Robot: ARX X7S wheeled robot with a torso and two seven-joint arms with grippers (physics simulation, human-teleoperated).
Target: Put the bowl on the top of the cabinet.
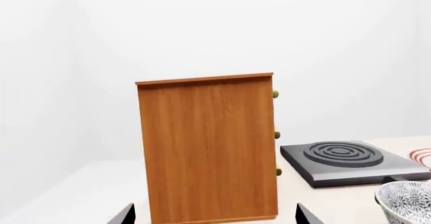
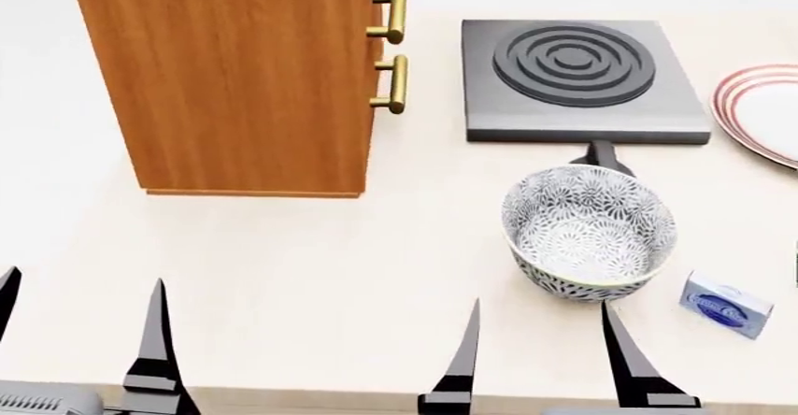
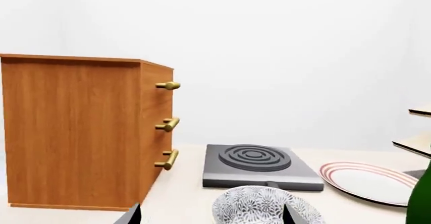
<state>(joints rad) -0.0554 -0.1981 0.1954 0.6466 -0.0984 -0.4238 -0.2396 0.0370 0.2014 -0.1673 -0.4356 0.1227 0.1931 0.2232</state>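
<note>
On the pale table (image 2: 312,275), the bowl (image 2: 589,233) is sitting upright just in front of the dark hotplate (image 2: 577,77), well to the right of the cabinet (image 2: 231,78), whose top is carrying nothing. The right gripper (image 2: 539,350) is hovering near the table's front edge with its fingers spread wide, the bowl just beyond the right fingertip. The left gripper (image 2: 81,326) is hanging in front of the cabinet, fingers also wide apart, holding nothing. A red-ringed plate (image 2: 761,111) and a small blue box (image 2: 726,305) are lying at the right.
</note>
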